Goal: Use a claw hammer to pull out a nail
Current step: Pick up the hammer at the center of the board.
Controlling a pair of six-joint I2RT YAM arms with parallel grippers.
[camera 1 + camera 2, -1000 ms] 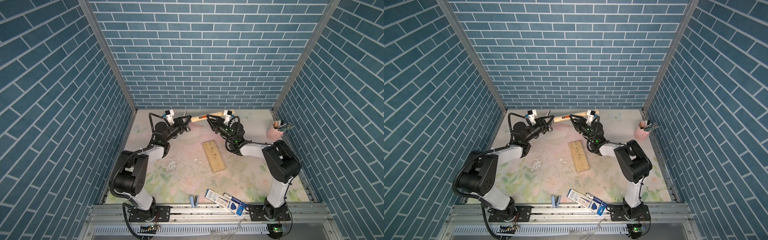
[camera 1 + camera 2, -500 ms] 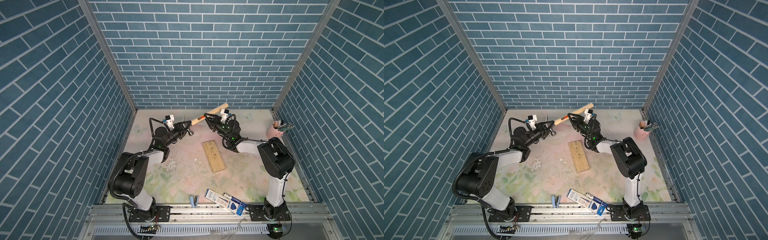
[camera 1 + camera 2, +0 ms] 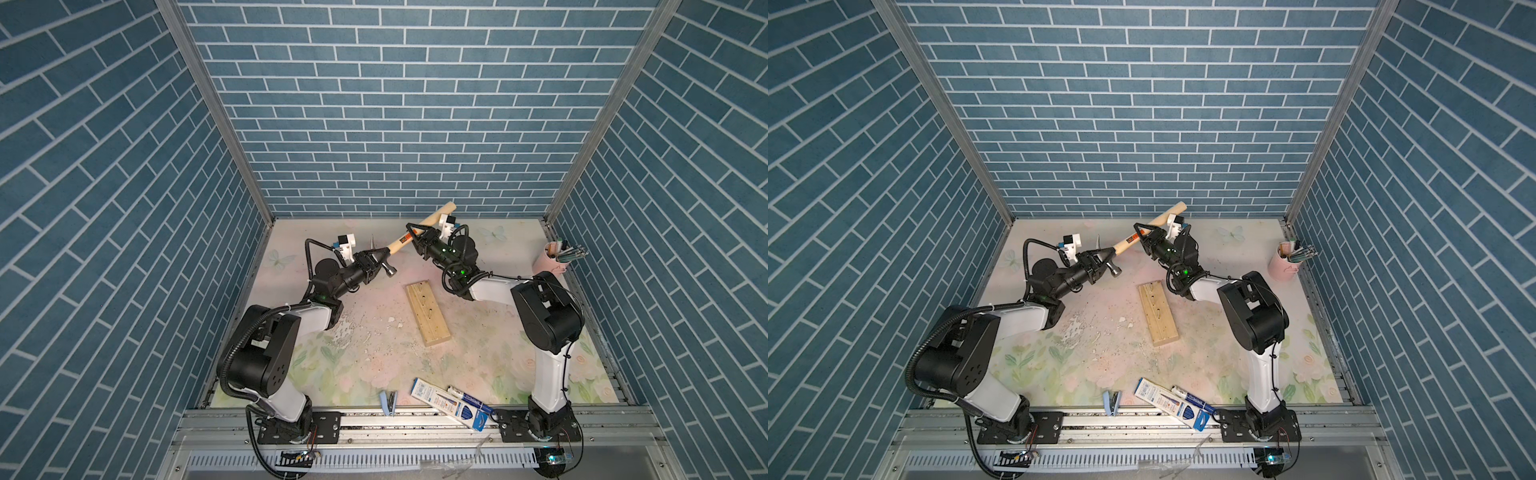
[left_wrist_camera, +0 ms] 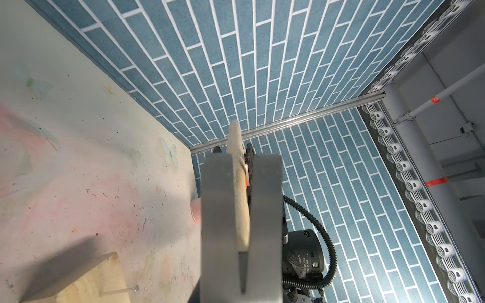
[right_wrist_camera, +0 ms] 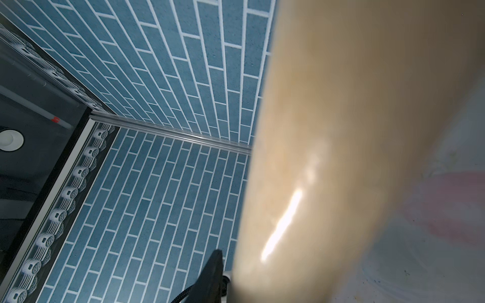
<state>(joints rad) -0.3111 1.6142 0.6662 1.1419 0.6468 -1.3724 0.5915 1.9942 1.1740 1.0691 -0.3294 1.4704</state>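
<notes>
The claw hammer (image 3: 398, 246) (image 3: 1126, 244) hangs in the air over the back of the table, with its pale handle slanting up toward the back wall. My left gripper (image 3: 376, 261) (image 3: 1100, 258) is shut on the handle just behind the dark head. In the left wrist view the handle (image 4: 233, 139) runs between the two grey fingers. My right gripper (image 3: 419, 240) (image 3: 1148, 237) is shut on the handle past the orange label. The handle (image 5: 341, 131) fills the right wrist view beside one black finger (image 5: 213, 272). A nail (image 4: 119, 290) sticks out of the wooden block (image 3: 428, 313) (image 4: 86, 283).
A pink cup of pens (image 3: 555, 259) (image 3: 1283, 266) stands at the back right. Blue-and-white boxes (image 3: 436, 395) and a small blue stapler (image 3: 388, 402) lie at the front edge. White chips (image 3: 349, 332) litter the mat left of the block. Brick walls close three sides.
The hammer's handle has swung from level to slanting up at its free end. My left gripper has come down and forward with the head. My right gripper has shifted back with the handle.
</notes>
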